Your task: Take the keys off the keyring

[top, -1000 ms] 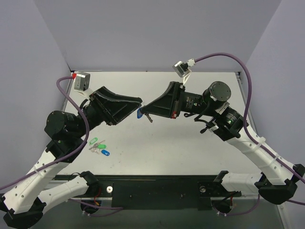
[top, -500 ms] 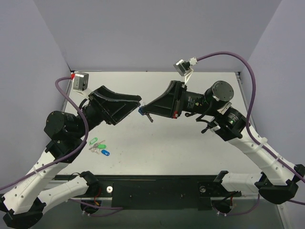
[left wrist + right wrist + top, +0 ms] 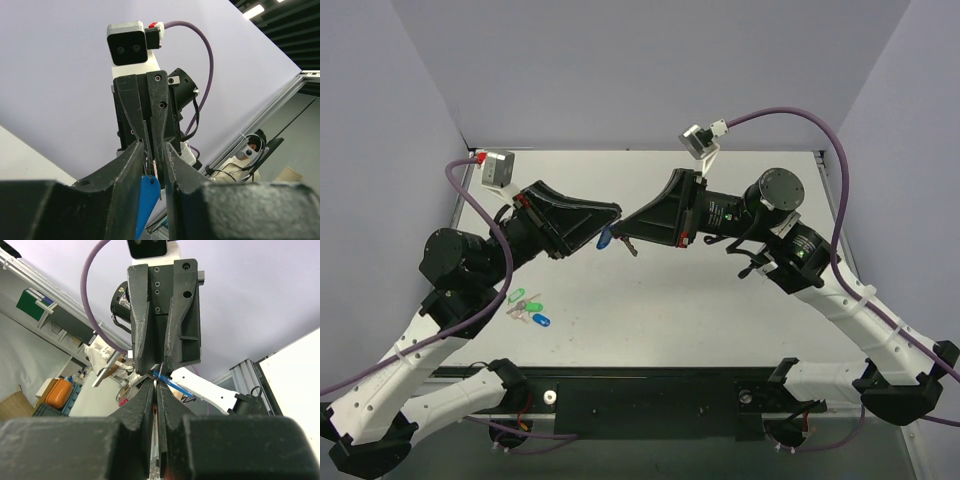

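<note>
Dangling mid-air — keyring (image 3: 147, 195) between left fingers (image 3: 125, 170), key (image 3: 154, 450) in right fingers (image 3: 142, 407)

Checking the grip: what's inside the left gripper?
The blue tag hangs there from a thin ring; no key can be made out, the fingers cover the rest.

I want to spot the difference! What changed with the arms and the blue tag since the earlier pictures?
The left gripper edged in, and the blue keyring tag shifted slightly towards it. The tag now sits inside its jaws, though a firm grip can't be confirmed. The right gripper stayed shut on the key, and the spare tags stayed put.
</note>
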Controlling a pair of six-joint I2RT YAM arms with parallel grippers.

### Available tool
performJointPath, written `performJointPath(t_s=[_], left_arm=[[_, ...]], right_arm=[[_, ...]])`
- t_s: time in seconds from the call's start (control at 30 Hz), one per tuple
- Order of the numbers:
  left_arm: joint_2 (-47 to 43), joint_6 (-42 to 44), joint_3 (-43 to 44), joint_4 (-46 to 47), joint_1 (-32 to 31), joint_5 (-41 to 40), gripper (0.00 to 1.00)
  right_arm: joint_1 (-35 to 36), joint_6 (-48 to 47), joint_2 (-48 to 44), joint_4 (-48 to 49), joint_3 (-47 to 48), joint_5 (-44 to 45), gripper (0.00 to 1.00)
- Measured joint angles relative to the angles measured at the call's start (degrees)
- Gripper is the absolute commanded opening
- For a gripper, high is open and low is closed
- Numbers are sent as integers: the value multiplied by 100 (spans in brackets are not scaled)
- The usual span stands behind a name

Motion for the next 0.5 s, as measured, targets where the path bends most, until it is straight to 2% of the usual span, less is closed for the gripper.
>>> performJointPath(t_s=[0.13,0.23,0.5], left_arm=[[31,-20,0,2,0,31,17],[42,-42,0,31,0,46,0],[42,-72,0,61,0,63,0]], right_arm=[[0,0,9,13,0,7,0],[4,2,9,26,0,4,0],[28,2,13,55,0,22,0]])
